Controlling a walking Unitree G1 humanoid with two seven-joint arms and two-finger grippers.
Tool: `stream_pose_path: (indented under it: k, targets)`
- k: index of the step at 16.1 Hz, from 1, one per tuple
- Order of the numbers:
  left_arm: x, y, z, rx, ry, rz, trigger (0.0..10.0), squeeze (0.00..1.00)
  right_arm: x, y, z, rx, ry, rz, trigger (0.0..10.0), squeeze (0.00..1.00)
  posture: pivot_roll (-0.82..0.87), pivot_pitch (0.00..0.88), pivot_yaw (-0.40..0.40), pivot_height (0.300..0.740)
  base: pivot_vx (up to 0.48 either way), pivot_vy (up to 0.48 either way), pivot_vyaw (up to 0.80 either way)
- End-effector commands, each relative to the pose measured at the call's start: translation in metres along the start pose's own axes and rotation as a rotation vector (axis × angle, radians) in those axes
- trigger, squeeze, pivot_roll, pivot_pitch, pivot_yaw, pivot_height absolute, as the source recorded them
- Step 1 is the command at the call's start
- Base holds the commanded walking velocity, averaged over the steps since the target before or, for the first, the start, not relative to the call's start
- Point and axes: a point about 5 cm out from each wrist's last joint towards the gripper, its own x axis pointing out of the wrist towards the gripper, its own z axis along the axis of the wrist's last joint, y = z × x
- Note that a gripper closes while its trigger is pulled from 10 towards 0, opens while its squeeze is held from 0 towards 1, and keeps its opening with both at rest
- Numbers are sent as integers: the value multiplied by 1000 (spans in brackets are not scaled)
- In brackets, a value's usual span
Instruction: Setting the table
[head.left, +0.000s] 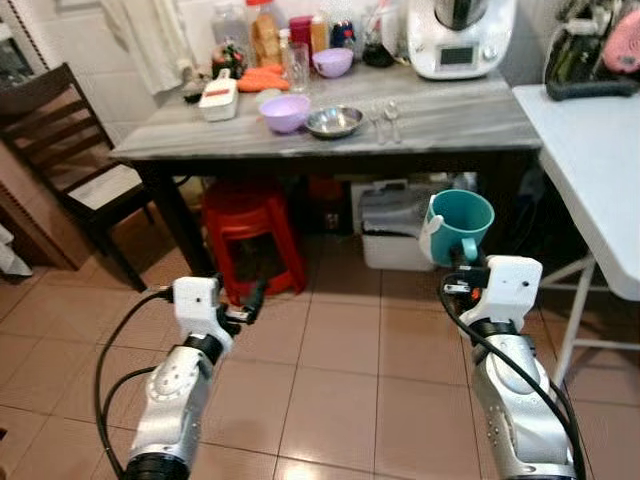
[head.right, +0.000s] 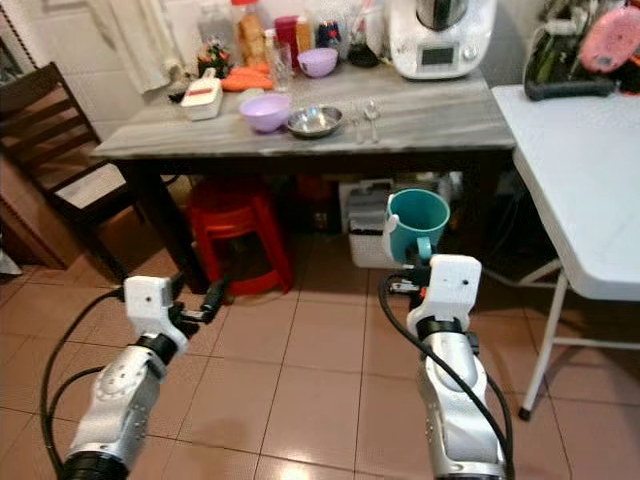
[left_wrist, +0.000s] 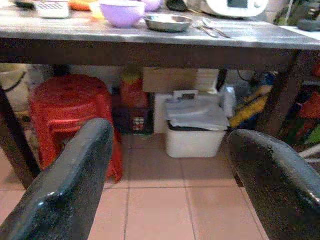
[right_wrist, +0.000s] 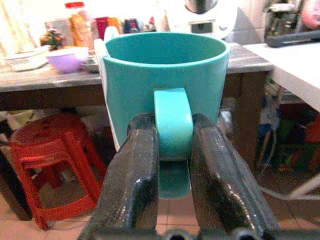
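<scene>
Right gripper (right_wrist: 172, 165) clamped on the handle of a teal mug (head.left: 462, 224), held upright in the lower-right centre of frame, short of the table.

Mug sat above the tiled floor (head.left: 340, 370), w/ a white bin (head.left: 395, 235) under the table just behind it. Left gripper (head.left: 250, 300) hung low at lower left, fingers (left_wrist: 70, 185) spread wide apart & holding nothing; red stool (head.left: 250, 235) was just beyond it under the table. Grey table (head.left: 450, 120) ran across the upper frame, carrying a purple bowl (head.left: 286, 111), steel dish (head.left: 334, 121), a fork and a spoon, a glass (head.left: 296, 65), bottles at the back & a white appliance (head.left: 462, 38) at upper right. White folding table (head.left: 600, 170) stood along the right edge, close beside the right arm. Dark chair (head.left: 60, 140) at upper left.
</scene>
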Motion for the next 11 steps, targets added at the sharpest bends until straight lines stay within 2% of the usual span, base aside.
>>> stream_pose_path:
  k: [1, 11]
  targets:
    - [0, 4, 2, 15, -1, 6, 10000, 0, 2, 2, 6, 1, -30, 7, 10000, 0, -50, 0, 128, 740, 0, 0, 0]
    - [0, 6, 2, 22, -5, 19, 10000, 0, 2, 2, 7, -5, -32, 11, 10000, 0, -50, 0, 128, 740, 0, 0, 0]
